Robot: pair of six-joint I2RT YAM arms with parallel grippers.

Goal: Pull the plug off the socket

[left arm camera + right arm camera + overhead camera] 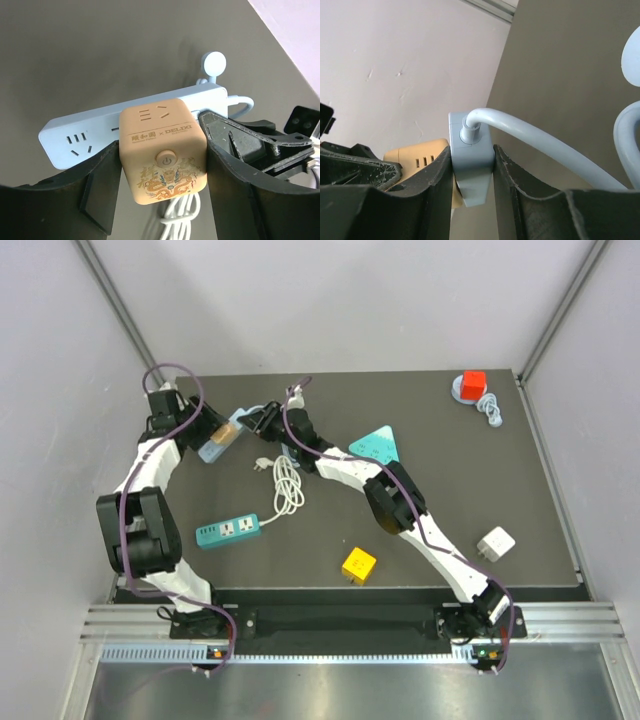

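Two-arm unplugging near the far left corner of the desk [520, 490]. The orange cube [160, 127], the plug of the task, sits seated in the pale blue strip [80, 135], with no gap showing between the two. The left gripper [162, 170] straddles the cube, its jaws pressed against two opposite sides. The right gripper [472, 165] has its jaws clamped on the strip's end cap, just below where the cord [535, 137] leaves it. The two grippers lie just beside each other, the right one's black housing showing at the right of the left wrist view. Elsewhere on the desk, well apart from the work, lies a teal strip [228, 530]; a white cable [286, 485] lies close by the work. Risks, as judged from this pose: the right hold is at one end only, so a pull on the cube could swing or lift the free length of the strip instead of freeing the pins. The cap is narrow and smooth and may slide out of the jaws. The cube's glossy sides may slip through the left pads if the pins bind. A pull not in line with the pins would jam or bend them. With the arms this close, a sudden release could knock one gripper into the other.
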